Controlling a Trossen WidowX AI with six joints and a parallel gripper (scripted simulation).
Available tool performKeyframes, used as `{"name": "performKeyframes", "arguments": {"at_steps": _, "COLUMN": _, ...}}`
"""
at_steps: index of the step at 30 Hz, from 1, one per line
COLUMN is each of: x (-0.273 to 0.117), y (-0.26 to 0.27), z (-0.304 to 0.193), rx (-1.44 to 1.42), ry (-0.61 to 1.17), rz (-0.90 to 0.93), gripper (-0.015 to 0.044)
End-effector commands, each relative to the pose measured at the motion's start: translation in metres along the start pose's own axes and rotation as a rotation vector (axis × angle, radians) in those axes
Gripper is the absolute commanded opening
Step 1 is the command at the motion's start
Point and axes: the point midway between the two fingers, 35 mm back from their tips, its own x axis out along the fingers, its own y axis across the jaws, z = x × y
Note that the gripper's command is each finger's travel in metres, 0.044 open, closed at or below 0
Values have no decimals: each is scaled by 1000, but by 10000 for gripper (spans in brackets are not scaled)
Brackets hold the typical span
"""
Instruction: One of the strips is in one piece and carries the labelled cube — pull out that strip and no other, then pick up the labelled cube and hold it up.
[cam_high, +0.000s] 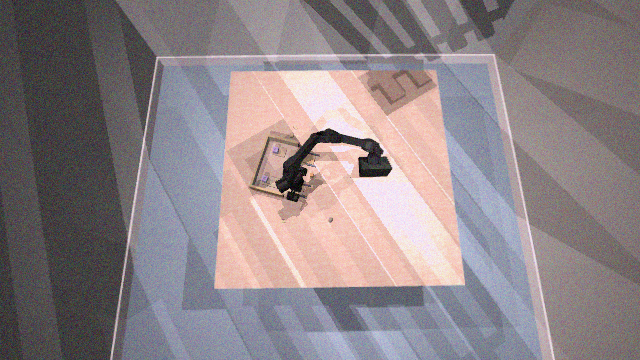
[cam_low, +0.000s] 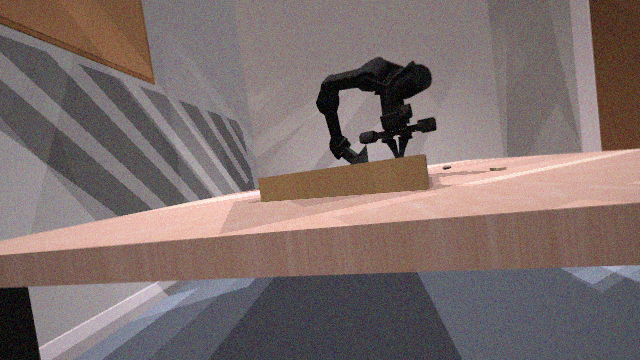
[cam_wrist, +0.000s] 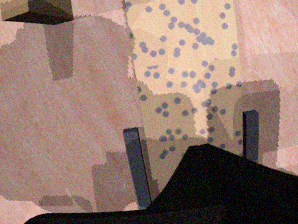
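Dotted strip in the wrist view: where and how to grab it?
Probably pinch the dotted strip across its two long edges, from straight above, on the stretch past the ends of the dark blue bars. It lies flat, and the bars flank its lower part closely, leaving little side room there. Whether the jaws span its width, I can't tell.

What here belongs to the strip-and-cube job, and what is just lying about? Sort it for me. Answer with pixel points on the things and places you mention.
Part of the job:
- gripper (cam_low: 399, 156), shut
- dotted strip (cam_wrist: 182, 55), possibly the one to pull
- purple cubes (cam_high: 276, 149) in the tray; labels unreadable
- three-sided tray (cam_high: 258, 162) (cam_low: 345, 178)

Apparently just lying about:
- small dark object (cam_high: 330, 220)
- small flat piece (cam_low: 498, 169)
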Motion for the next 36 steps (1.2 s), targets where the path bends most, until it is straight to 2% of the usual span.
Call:
{"name": "performKeyframes", "arguments": {"at_steps": 1, "x": 7, "y": -1, "z": -1, "rx": -5, "ry": 0, "rz": -5, "gripper": 0}}
{"name": "performKeyframes", "arguments": {"at_steps": 18, "x": 33, "y": -4, "z": -3, "rx": -5, "ry": -1, "rz": -7, "gripper": 0}}
{"name": "performKeyframes", "arguments": {"at_steps": 36, "x": 34, "y": -4, "z": -3, "rx": -5, "ry": -1, "rz": -7, "gripper": 0}}
